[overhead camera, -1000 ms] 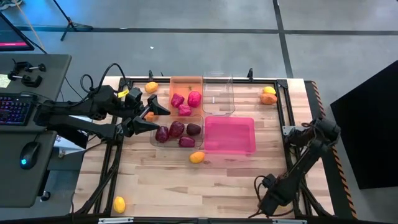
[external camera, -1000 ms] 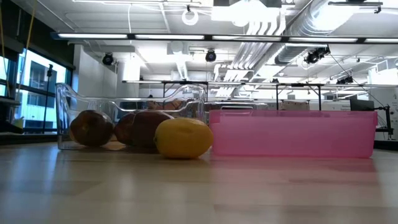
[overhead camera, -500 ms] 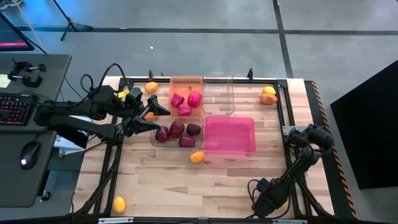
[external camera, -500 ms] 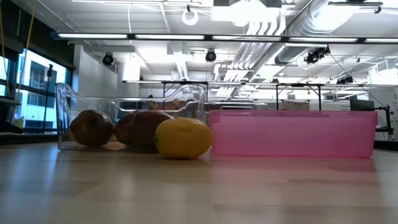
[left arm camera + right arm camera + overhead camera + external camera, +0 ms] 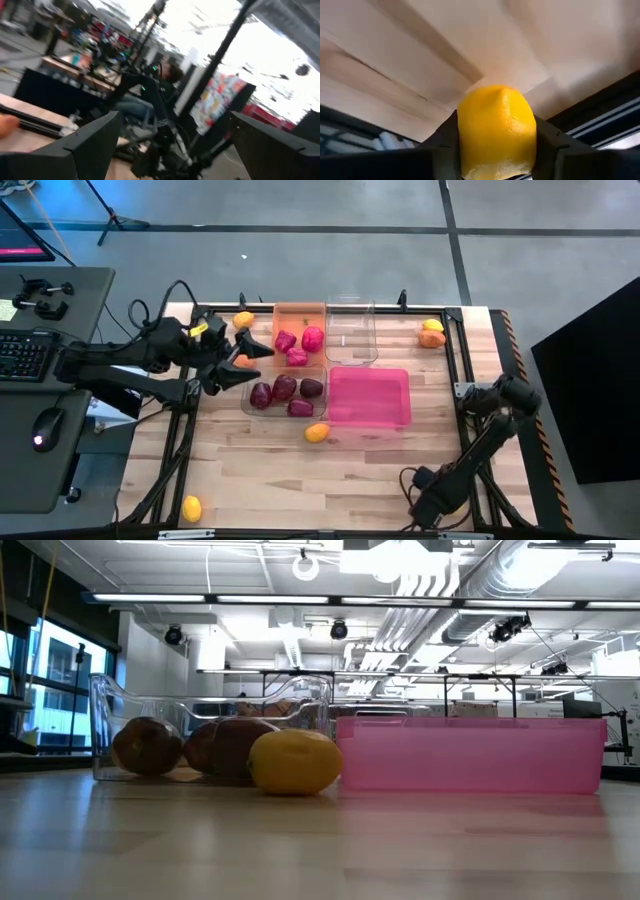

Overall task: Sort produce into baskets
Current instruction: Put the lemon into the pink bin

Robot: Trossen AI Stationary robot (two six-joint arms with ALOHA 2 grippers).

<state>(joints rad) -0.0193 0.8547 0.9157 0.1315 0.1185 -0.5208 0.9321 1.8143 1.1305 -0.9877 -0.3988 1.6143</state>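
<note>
The sorting is looking partly done. In the high view, three pink-red rounded toy fruits (image 5: 298,344) are lying in the translucent orange plastic bin (image 5: 299,312) at the far middle of the wooden table (image 5: 340,480), and four dark maroon rounded toy pieces (image 5: 286,392) are sitting in a clear colourless plastic bin (image 5: 246,406) just nearer. The second clear bin (image 5: 350,332), beside the orange one, and the bright pink plastic bin (image 5: 368,396), near it, are holding nothing visible.

Loose pieces are waiting: a yellow oval fruit (image 5: 317,433) touching or just beside the near edge of the maroon bin, an orange-yellow one (image 5: 243,320) at the far left, a yellow and orange pair (image 5: 431,333) at the far right, and a yellow one (image 5: 191,507) at the near left corner.

The right gripper (image 5: 496,150) is sitting at the near right edge of the table, its two dark fingers pinching a bright yellow rounded fruit (image 5: 496,131), as its wrist view shows; in the high view that fruit is hidden under the arm. The left gripper (image 5: 238,361) is hovering at the far left beside the orange bin with fingers spread wide, and a small orange piece (image 5: 241,362) is lying by its tip; whether it is touching is hard to tell. The left wrist view is showing mostly blurred room, with part of the table and an orange piece at the left edge.
</note>
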